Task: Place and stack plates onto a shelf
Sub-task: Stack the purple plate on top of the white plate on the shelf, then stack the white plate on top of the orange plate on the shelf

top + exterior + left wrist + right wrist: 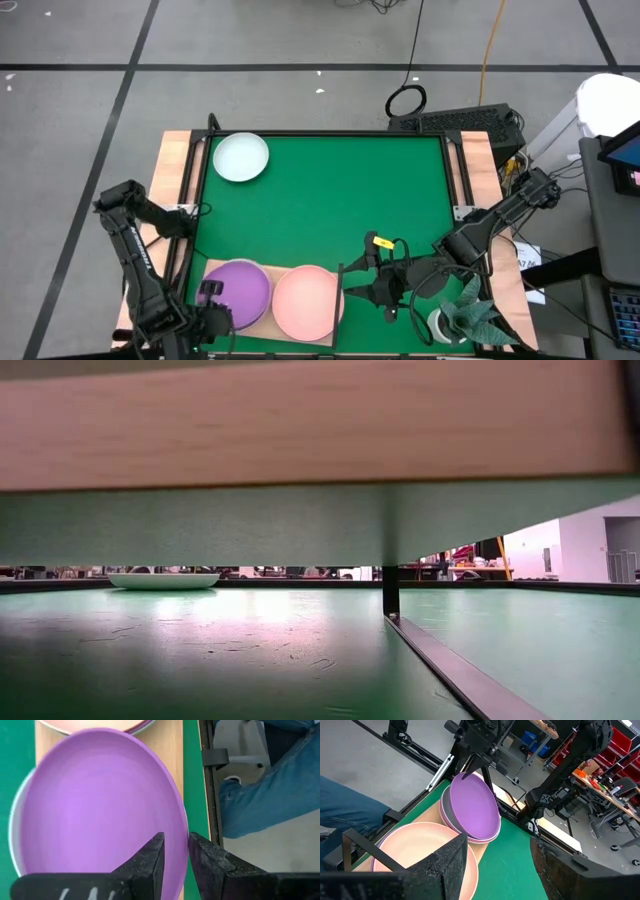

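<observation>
A purple plate (240, 289) sits on a stack at the left end of the light-wood shelf (262, 325), by the table's near edge; a salmon pink plate (305, 301) tops a second stack beside it. A pale mint plate (241, 157) lies flat on the green mat near the far left corner, also visible in the low view as the mint plate (163, 580). My left gripper (210, 295) is part open over the purple plate at its left rim. My right gripper (505, 865) hovers open just right of the pink plate (420, 850), touching nothing. My left gripper has the purple plate's rim (183, 837) between its two fingers (150, 862), one over the plate's inside and one outside the rim. It comes from the table's left, slanting down. The left rim (465, 774) is raised, so the plate tilts, its opposite edge (487, 837) resting on the stack beneath.
A potted plant (465, 320) stands at the near right corner, close behind my right arm. A person's jeans-clad leg (260, 795) is just beyond the table's near edge. The green mat (340, 200) stretches across the middle. In the low view the shelf's dark upright (390, 595) stands mid-picture.
</observation>
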